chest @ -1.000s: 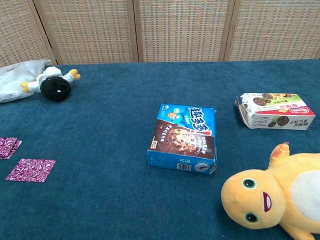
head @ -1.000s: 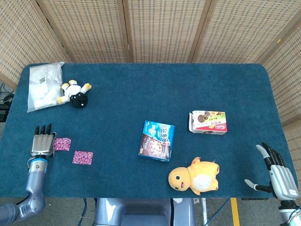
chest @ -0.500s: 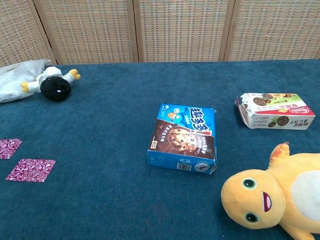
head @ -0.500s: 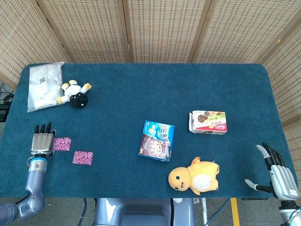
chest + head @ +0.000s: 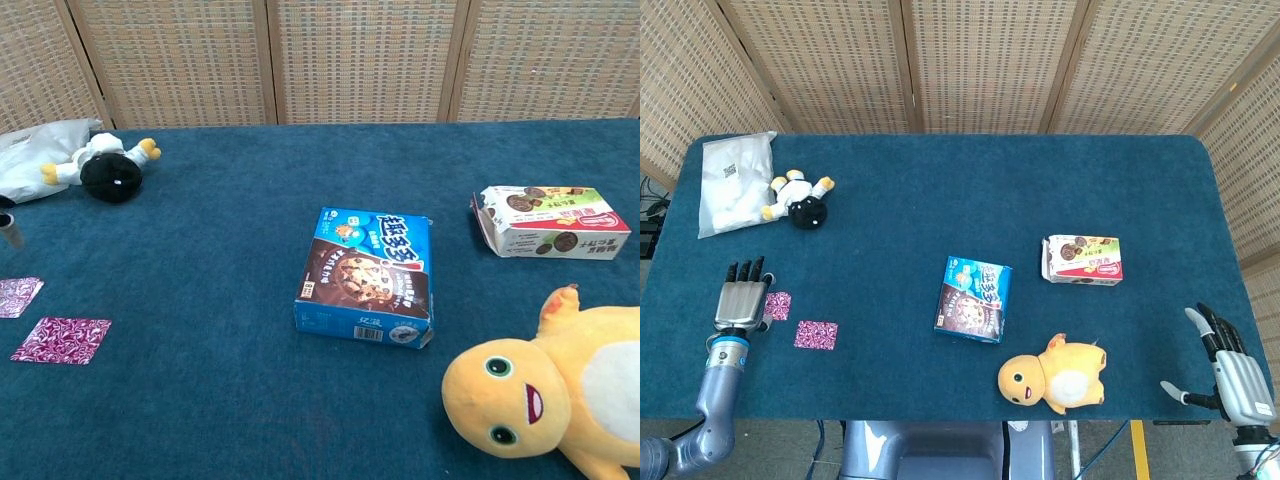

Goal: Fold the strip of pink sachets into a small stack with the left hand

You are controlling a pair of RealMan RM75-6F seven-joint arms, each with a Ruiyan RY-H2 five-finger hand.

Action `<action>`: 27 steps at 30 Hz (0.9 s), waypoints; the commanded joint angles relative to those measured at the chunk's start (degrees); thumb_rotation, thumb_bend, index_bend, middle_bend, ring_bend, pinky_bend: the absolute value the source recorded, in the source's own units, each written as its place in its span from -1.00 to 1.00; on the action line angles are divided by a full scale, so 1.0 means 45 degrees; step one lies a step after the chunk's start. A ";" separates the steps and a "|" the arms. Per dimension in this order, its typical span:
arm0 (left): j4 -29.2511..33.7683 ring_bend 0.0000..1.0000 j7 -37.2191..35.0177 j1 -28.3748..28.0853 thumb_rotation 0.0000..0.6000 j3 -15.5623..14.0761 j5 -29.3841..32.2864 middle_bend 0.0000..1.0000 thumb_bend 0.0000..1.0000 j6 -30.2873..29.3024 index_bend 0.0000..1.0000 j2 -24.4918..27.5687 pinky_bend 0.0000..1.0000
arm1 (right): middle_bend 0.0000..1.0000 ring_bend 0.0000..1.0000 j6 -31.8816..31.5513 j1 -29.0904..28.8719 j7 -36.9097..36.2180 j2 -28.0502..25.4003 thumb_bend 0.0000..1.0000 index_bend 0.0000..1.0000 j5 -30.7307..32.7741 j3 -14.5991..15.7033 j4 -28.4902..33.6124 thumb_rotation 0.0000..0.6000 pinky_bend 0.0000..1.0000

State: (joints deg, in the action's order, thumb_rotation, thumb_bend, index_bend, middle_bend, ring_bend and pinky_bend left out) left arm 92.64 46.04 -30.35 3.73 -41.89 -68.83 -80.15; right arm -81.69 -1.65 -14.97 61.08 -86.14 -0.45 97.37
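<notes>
Two pink patterned sachet squares lie near the table's front left. The nearer pink sachet [image 5: 816,334] [image 5: 62,339] lies flat by itself. My left hand [image 5: 741,298] partly covers the other sachet [image 5: 778,305] [image 5: 19,297] with its fingers stretched out flat; whether they press on it I cannot tell. In the chest view only a dark fingertip [image 5: 10,229] shows at the left edge. My right hand [image 5: 1232,372] hangs off the table's front right corner, fingers spread and holding nothing.
A blue cookie box [image 5: 974,299] lies mid-table, with a yellow plush toy [image 5: 1055,373] in front of it and a red and white snack box [image 5: 1083,259] to the right. At the back left are a white plastic bag [image 5: 734,181] and a black and white plush [image 5: 800,198].
My left hand has moved right and slightly forward, now covering more of the left sachet. Its fingertip has come into the chest view. The right hand is still.
</notes>
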 commanded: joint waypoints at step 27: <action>0.2914 -1.00 0.1040 0.1715 1.00 -0.1712 -0.2618 -1.00 -0.45 -0.2973 -0.55 -0.0937 -1.00 | -1.00 -1.00 -0.0024 0.0000 -0.0319 -0.0117 -0.79 -0.91 -0.0023 -0.0029 0.0051 1.00 -1.00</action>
State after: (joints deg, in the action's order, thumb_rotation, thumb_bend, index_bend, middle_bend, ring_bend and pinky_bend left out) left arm 105.93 50.61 -22.65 -4.09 -53.74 -82.29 -84.24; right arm -81.79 -1.65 -16.40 60.55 -86.24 -0.58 97.60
